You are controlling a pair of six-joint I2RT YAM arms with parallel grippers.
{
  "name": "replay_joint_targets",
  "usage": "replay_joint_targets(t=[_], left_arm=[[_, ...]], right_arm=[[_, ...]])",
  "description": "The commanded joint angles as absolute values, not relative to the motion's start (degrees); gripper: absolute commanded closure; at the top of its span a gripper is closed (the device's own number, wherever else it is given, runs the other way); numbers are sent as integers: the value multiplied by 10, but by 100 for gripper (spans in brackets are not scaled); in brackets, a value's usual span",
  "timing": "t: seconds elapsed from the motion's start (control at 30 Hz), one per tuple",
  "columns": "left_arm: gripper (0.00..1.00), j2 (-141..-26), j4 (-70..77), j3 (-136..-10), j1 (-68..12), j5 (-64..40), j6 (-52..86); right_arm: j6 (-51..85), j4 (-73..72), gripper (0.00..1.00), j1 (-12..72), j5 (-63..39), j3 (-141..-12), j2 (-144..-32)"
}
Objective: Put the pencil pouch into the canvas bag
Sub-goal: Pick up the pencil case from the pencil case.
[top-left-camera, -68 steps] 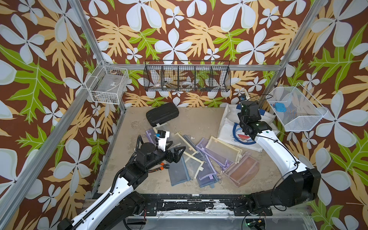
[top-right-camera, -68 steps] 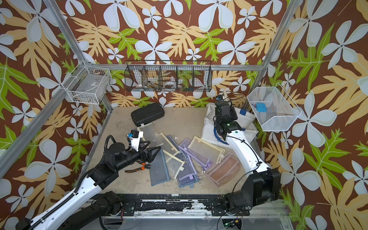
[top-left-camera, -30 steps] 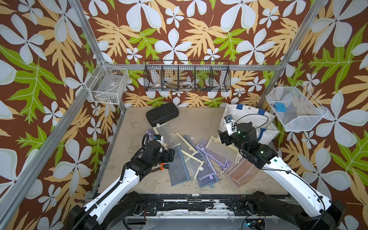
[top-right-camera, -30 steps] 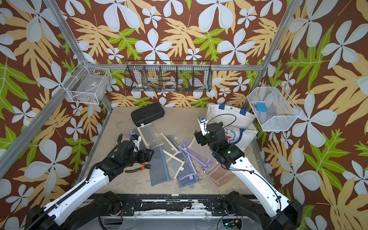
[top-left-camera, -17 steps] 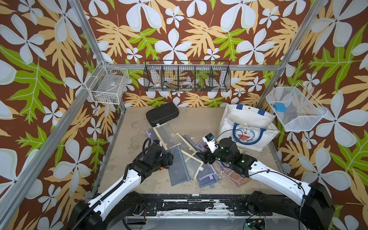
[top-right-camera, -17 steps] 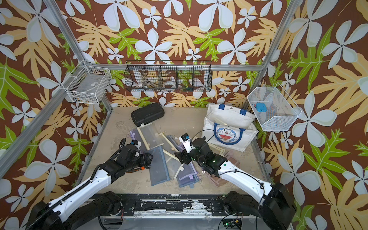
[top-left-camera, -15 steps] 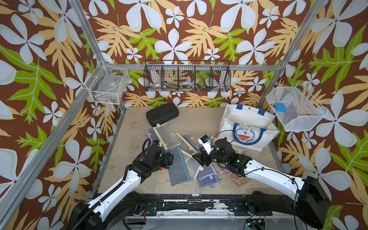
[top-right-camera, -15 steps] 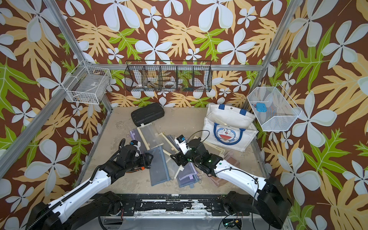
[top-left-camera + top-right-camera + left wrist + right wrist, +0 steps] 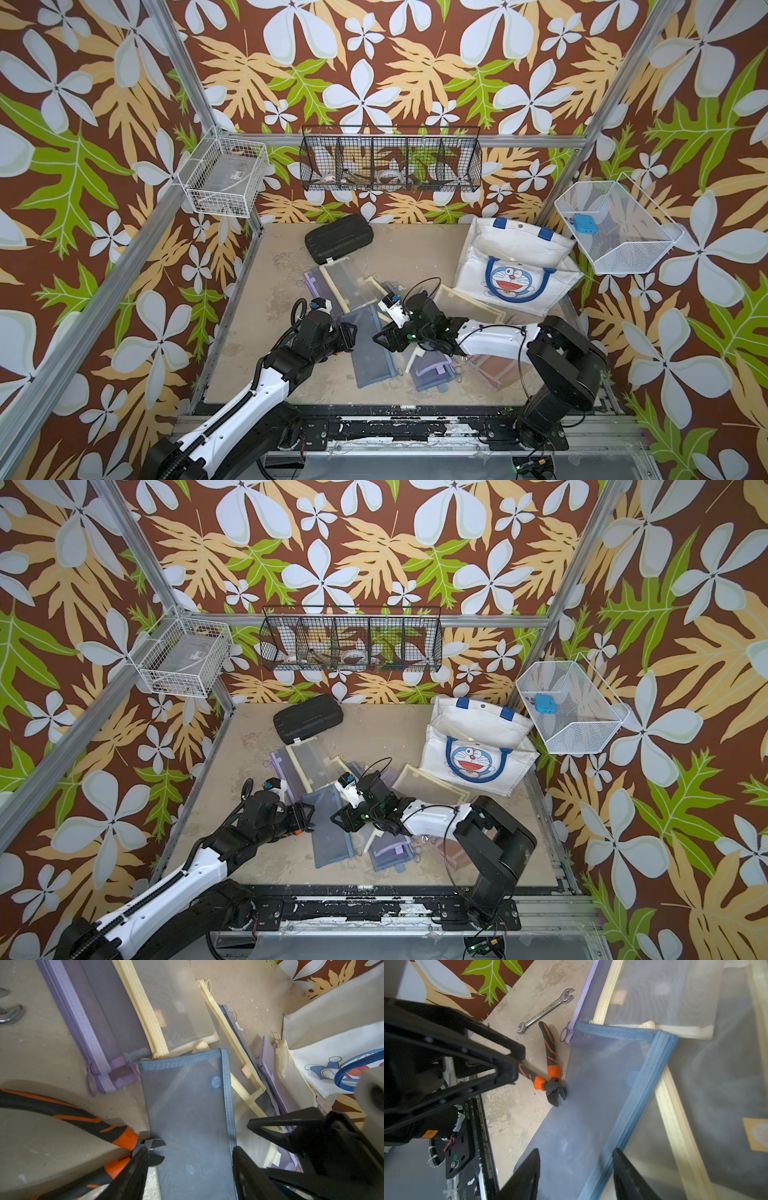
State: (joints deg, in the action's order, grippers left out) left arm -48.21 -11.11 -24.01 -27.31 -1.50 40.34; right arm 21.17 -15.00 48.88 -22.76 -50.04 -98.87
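**Figure.** Near the front of the sand-coloured bench we see the flat blue-grey mesh pencil pouch. It lies among other mesh pouches, well apart from the bag. The left gripper hangs over the pouch with jaws spread, one finger near each long edge. We cannot tell whether the fingers touch the mesh. The right gripper faces it from the opposite side, jaws likewise spread astride the pouch's blue zipper edge. Orange-and-black cutting pliers lie with their nose against the pouch's side, and a steel open-ended wrench lies just beyond them. Farther back on the right sits the white canvas bag with blue handles and a cartoon cat face. A black hard case lies at the rear.
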Motion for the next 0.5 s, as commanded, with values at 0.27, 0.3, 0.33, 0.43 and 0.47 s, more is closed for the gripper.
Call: replay_joint_targets(t=[0.27,0.3,0.33,0.43,0.47], left_arm=[[36,-449,-63,-188,-262,-20,434],[36,-452,-57,-183,-262,-22,434],[37,-454,-53,-179,-261,-23,435],[41,-465,-42,-174,-260,-25,433],[42,-469,-38,-172,-259,-27,432]], right_arm=[[230,-142,46,496,-181,-547,-1042],[227,-136,45,498,-173,-545,-1035],[223,-128,45,498,-165,-543,-1029],[213,-105,43,499,-137,-530,-998],[209,-97,43,499,-127,-525,-988]])
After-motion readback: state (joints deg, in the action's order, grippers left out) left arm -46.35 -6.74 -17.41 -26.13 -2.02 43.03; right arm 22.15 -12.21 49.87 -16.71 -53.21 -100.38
